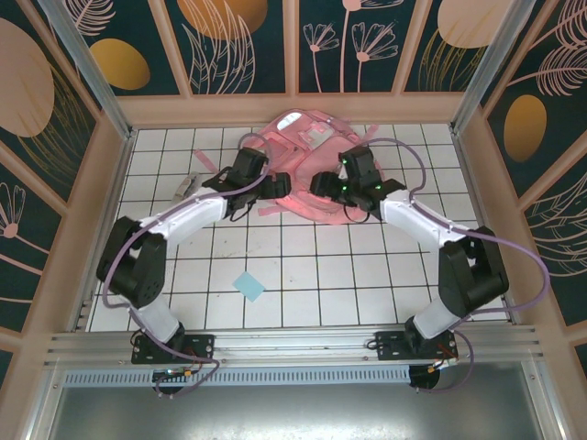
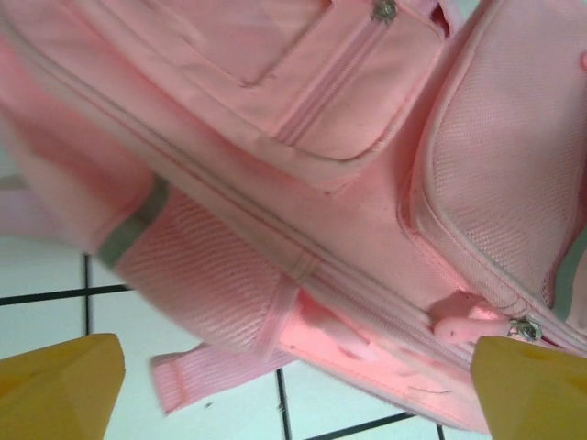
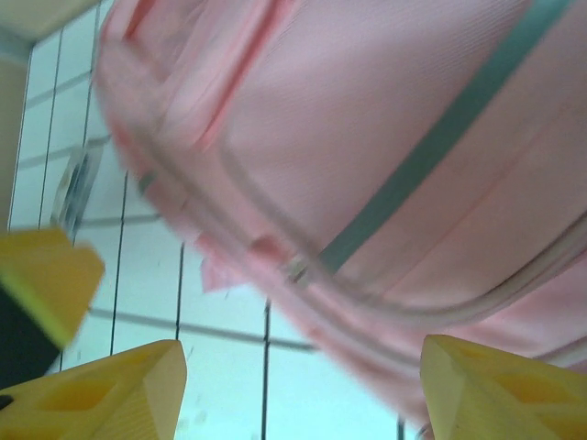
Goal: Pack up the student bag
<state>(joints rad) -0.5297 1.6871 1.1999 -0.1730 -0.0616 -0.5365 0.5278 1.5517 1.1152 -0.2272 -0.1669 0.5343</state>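
The student bag point(image 1: 298, 160), a large pink backpack, lies at the back middle of the tiled table. My left gripper point(image 1: 268, 188) is at its left edge and my right gripper point(image 1: 323, 188) at its front right. In the left wrist view the student bag point(image 2: 303, 137) shows its zips and a grey strip; the left gripper point(image 2: 293, 394) is open, its yellow fingertips point(image 2: 60, 385) wide apart just short of the bag's lower seam and a strap end point(image 2: 211, 376). In the blurred right wrist view the bag point(image 3: 367, 137) lies beyond the open right gripper point(image 3: 303, 394).
A light blue square of paper point(image 1: 249, 286) lies on the tiles in front of the left arm. A pale grey object point(image 1: 188, 183) rests left of the bag. Low wooden walls point(image 1: 110, 183) fence in the table on three sides.
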